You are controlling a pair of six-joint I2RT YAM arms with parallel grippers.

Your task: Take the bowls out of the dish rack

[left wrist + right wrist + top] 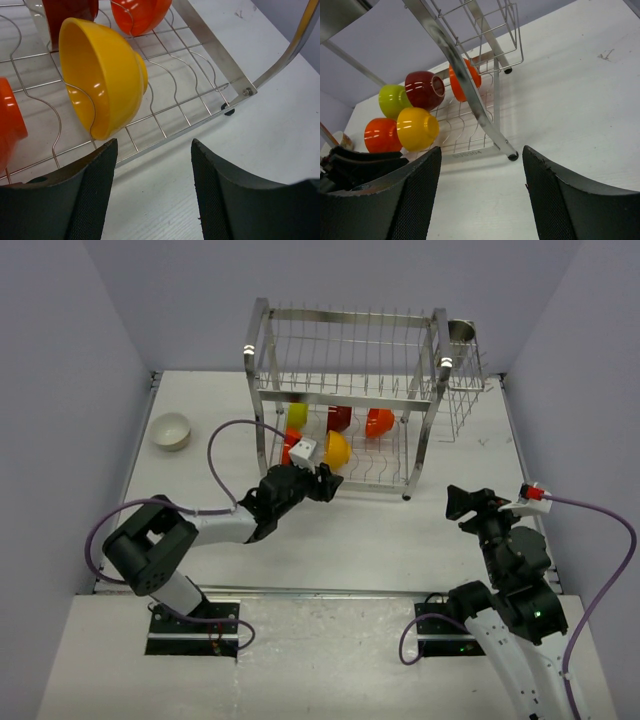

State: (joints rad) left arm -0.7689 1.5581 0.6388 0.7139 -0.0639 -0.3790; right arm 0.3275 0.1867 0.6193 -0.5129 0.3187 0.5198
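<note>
The steel dish rack [262, 370] stands at the back middle of the table. Its lower tier holds five bowls on edge: lime-green [297, 416], dark red [339, 418], orange [379, 422], orange-red [290, 446] and yellow [338, 450]. A whitish bowl [171, 430] sits upright on the table at the far left. My left gripper [326, 481] is open and empty at the rack's front edge, just below the yellow bowl [100, 75]. My right gripper [459, 502] is open and empty over bare table, right of the rack; its view shows the yellow bowl [417, 128] and the rack's leg [487, 125].
A wire side basket [463, 395] hangs on the rack's right end with a small metal cup [461, 331] at its top. The rack's upper tier holds nothing visible. Grey walls enclose the table on three sides. Purple cables trail from both arms.
</note>
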